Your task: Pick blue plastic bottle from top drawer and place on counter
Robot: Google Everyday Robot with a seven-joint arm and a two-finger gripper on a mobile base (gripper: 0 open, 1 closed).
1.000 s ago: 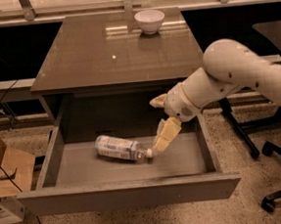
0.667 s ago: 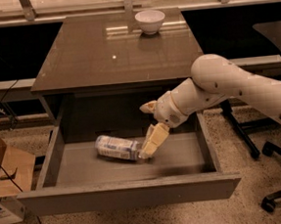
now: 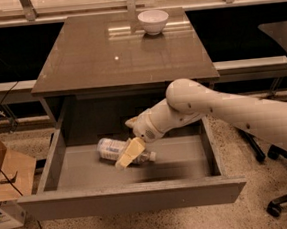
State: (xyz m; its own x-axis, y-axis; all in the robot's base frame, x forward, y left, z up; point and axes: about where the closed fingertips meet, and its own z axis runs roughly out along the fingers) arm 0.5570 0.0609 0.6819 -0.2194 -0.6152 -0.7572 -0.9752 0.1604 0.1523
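Observation:
The blue plastic bottle (image 3: 112,148) lies on its side inside the open top drawer (image 3: 131,199), left of centre, with its cap end pointing right. My gripper (image 3: 127,156) reaches into the drawer from the right on a white arm and sits right over the bottle's middle, its tan finger (image 3: 130,152) covering part of the bottle. The counter (image 3: 98,55) is the glossy brown top above the drawer.
A white bowl (image 3: 153,21) stands at the back of the counter. A cardboard box (image 3: 6,178) sits on the floor to the left of the drawer. Office chair bases (image 3: 286,194) stand on the floor to the right.
My gripper has moved left and down inside the drawer, from beside the bottle's cap end to over the bottle itself. The bottle has not moved.

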